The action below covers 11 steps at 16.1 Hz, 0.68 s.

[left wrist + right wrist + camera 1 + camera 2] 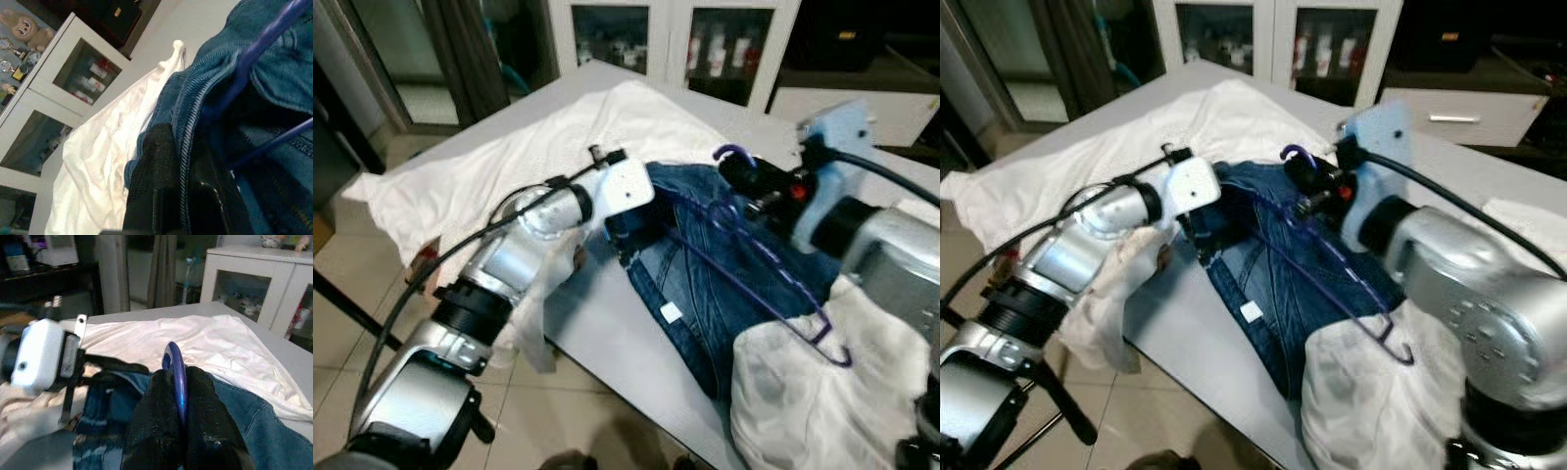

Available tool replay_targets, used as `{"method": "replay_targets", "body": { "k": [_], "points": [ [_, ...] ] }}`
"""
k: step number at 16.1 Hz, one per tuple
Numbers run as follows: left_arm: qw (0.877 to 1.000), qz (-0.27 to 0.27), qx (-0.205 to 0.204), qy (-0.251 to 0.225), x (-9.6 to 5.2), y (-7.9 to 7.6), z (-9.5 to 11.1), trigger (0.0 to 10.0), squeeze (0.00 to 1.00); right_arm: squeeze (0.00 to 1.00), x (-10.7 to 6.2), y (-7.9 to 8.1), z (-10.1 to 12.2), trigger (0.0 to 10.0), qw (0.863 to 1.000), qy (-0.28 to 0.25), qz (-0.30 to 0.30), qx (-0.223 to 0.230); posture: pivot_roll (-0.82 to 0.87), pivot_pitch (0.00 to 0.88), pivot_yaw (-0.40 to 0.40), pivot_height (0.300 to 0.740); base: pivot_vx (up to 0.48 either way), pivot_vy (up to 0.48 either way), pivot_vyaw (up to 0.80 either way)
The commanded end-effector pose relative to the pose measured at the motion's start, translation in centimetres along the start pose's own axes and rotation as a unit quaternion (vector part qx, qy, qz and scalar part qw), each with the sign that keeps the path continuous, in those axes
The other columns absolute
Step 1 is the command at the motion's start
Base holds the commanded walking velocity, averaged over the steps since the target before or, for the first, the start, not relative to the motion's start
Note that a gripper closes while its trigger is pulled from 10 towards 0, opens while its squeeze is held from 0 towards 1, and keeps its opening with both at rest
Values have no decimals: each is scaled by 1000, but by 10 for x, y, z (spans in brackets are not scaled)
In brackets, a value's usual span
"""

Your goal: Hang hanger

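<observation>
On the grey table point(607, 343), lying spread over a white sheet point(509, 157): a pair of blue jeans point(705, 294), with a purple hanger point(773, 279) slanting across them, hook end up by the right gripper point(736, 174) and lower corner hanging out over a white cloth point(822, 401) at the table's near edge. Clamping that hook, closed tight, the right gripper — showing plainly in the right wrist view, where the purple curve is poking up between the two black fingers point(151, 426) pressed against it. Reaching in from the other side, the left gripper point(622, 230), buried at the jeans' waistband. Pinching the denim edge, the left fingers point(151, 181), seen up close in the left wrist view with the stitched hem running between them and the hanger's bars crossing just beyond. Standing behind the table, a white cabinet point(656, 39) with glass doors.
</observation>
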<state>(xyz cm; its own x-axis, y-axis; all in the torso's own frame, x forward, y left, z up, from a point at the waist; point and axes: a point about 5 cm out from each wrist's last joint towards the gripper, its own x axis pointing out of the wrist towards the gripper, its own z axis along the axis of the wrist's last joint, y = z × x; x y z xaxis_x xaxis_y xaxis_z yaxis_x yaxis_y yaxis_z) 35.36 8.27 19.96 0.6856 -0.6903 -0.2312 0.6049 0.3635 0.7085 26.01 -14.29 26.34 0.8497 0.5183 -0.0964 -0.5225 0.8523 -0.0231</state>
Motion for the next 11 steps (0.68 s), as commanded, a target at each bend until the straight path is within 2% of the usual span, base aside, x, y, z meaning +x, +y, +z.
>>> {"method": "replay_targets", "body": {
  "k": [1, 2, 5, 8, 11],
  "points": [
    [1000, -2, 16, -19, 4, -4, 10, 10000, 0, 0, 6, 7, 3, 10000, 1000, -3, 6, 6, -76, 32, 20, 740, 0, 0, 0],
    [999, -6, 21, -24, 7, -8, 13, 10000, 0, 0, 10, 12, 4, 10000, 1000, -8, 18, 14, -75, 33, 18, 740, 0, 0, 0],
    [999, -2, 29, -37, 9, -10, 17, 10000, 0, 0, 17, 15, 2, 10000, 999, -5, 13, 31, -71, 33, 13, 740, 0, 0, 0],
    [998, 3, 20, -52, 8, -9, 22, 10000, 0, 0, 26, 2, -6, 10000, 996, 1, -60, 67, -70, 33, 13, 740, 0, 0, 0],
    [999, 9, -27, -42, 8, -9, 19, 10000, 0, 0, 26, -14, -14, 10000, 989, 3, -117, 93, -70, 31, 15, 740, 0, 0, 0]
  ]
}}
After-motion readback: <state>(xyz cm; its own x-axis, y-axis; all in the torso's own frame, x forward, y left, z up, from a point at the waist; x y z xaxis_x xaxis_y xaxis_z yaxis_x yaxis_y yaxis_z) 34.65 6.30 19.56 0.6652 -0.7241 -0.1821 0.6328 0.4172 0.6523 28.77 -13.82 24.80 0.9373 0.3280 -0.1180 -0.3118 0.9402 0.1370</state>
